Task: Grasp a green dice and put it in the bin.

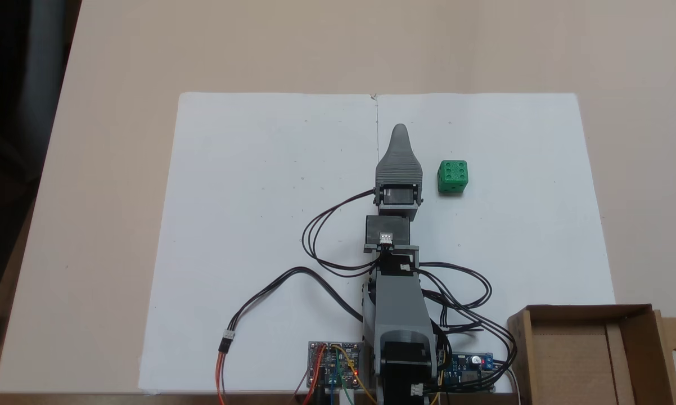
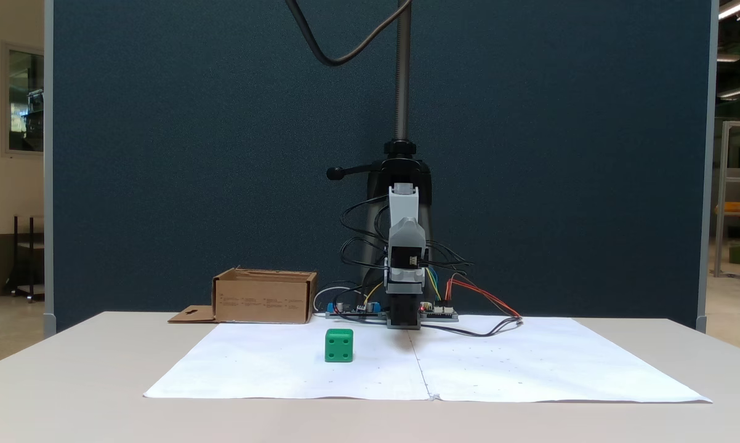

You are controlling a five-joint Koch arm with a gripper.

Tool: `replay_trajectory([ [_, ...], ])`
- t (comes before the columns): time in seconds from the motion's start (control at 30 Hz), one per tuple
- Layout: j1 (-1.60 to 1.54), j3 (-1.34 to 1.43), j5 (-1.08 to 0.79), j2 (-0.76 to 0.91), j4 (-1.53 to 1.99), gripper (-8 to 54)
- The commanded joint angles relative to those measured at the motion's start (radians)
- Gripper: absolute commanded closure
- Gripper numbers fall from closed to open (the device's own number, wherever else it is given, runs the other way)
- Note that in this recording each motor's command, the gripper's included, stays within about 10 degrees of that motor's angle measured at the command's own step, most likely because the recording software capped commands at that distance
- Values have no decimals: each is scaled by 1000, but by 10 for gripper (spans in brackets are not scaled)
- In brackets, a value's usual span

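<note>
Dice (image 1: 453, 176) shows six pips from above, four frontally.

This looks like a lab or office workspace: a pale table (image 2: 68, 394) set against a dark blue partition panel (image 2: 191, 154), strip ceiling lights (image 2: 736, 7) at the upper right, an aluminium frame rack (image 2: 739, 197) beyond, and bare circuit boards (image 1: 335, 364) with loose wiring (image 1: 259, 304) on 2 white paper sheets (image 1: 248, 225).
</note>
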Motion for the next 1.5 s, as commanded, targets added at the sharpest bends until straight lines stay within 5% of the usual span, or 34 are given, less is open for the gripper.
replay_trajectory([
  [0.0,6,175,-57,112,-159,4],
  [0.6,25,178,-149,110,-692,33],
  [1.2,135,-574,-150,92,711,33],
  [1.47,80,-958,-78,-143,1207,32],
])
